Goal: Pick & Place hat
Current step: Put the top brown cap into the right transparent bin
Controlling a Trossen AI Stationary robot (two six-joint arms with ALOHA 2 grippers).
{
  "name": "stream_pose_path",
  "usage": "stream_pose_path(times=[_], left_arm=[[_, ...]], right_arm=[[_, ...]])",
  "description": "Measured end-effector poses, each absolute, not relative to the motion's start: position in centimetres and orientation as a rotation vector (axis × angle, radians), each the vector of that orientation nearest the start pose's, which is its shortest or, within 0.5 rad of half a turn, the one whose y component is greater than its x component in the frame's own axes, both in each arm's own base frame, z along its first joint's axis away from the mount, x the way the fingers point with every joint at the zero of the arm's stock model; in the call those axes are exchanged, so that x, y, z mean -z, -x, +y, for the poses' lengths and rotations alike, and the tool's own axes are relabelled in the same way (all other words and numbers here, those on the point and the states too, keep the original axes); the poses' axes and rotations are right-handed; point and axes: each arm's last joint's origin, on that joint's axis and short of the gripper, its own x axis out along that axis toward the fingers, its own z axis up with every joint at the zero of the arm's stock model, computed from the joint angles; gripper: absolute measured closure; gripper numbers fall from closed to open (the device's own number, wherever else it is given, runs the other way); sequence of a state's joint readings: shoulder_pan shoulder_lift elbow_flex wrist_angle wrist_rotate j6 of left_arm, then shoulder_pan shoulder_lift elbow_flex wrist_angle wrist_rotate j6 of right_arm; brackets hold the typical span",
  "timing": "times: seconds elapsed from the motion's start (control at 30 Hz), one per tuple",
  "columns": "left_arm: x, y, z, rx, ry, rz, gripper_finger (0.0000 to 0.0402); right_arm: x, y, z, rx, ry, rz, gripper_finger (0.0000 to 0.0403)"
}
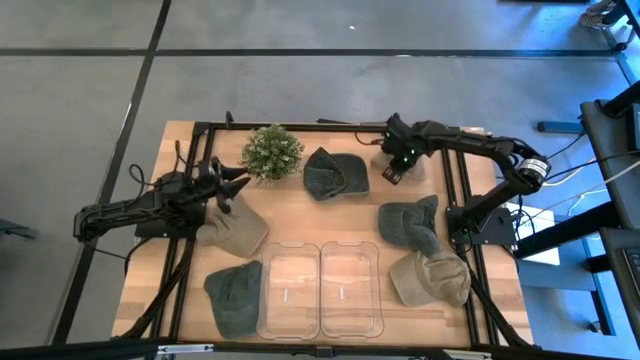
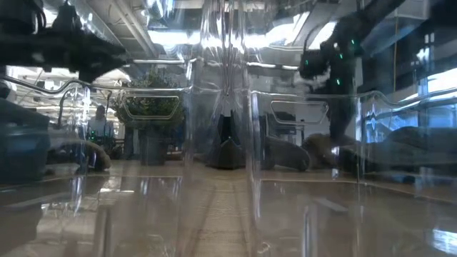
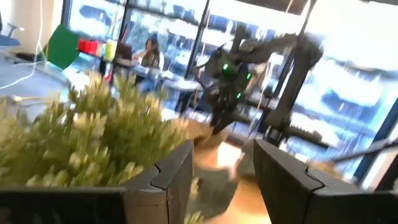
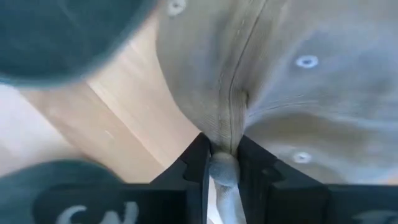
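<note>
Several caps lie on the wooden table. My right gripper (image 1: 393,168) (image 4: 224,155) is at the far side, shut on a tan cap (image 1: 410,160) (image 4: 292,81). A dark green cap (image 1: 333,172) lies next to it. My left gripper (image 1: 233,186) (image 3: 224,162) is open, beside the potted plant (image 1: 272,152) (image 3: 81,137) and above another tan cap (image 1: 235,232), touching nothing. A grey-green cap (image 1: 410,222), a tan cap (image 1: 430,278) and a dark green cap (image 1: 233,295) rest flat on the table. My right gripper pinches a raised fold of the tan cap's crown along a seam (image 4: 231,134) between its two fingers. It comes from above, pointing down. The crown spreads out beyond the fingers over the wood; whether the cap is lifted clear, I cannot tell.
Two clear plastic bins (image 1: 290,290) (image 1: 350,288) stand side by side at the near edge and fill the low view (image 2: 228,143). A black frame (image 1: 200,130) runs along the table's left, far and right sides. Bare wood (image 1: 320,225) lies between the caps.
</note>
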State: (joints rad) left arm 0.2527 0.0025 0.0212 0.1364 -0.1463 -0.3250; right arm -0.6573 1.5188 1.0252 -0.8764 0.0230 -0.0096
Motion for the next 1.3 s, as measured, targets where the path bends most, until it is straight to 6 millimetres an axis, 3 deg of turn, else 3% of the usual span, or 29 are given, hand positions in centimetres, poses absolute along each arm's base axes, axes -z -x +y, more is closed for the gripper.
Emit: stream_pose_path(times=[0.13,0.3,0.53,0.73,0.87,1.07,1.3], left_arm=[[-19.6,-8.8,2.8,-0.366,0.313,-0.356,0.0241],[-21.2,-8.2,2.7,-0.363,0.306,-0.536,0.0241],[-22.6,-7.4,2.5,-0.333,0.260,-0.676,0.0241],[-25.1,-8.0,2.5,-0.306,0.179,-0.624,0.0241],[-27.8,-9.8,2.8,-0.280,0.117,-0.541,0.0241],[-31.9,-14.9,4.0,-0.289,0.010,-0.394,0.0241],[-33.8,-22.0,5.8,-0.309,-0.065,-0.262,0.0241]], right_arm=[[-25.2,-21.5,-16.2,0.558,-0.362,1.215,0.0345],[-31.5,-20.8,-15.4,0.577,-0.411,0.922,0.0345],[-37.9,-20.4,-13.8,0.366,-0.494,0.480,0.0345],[-39.7,-21.2,-14.0,0.262,-0.537,0.283,0.0345],[-39.9,-22.1,-14.5,0.216,-0.575,0.228,0.0345],[-40.2,-23.5,-15.2,0.146,-0.626,0.138,0.0344],[-40.0,-25.7,-15.4,0.093,-0.627,0.073,0.0344]])
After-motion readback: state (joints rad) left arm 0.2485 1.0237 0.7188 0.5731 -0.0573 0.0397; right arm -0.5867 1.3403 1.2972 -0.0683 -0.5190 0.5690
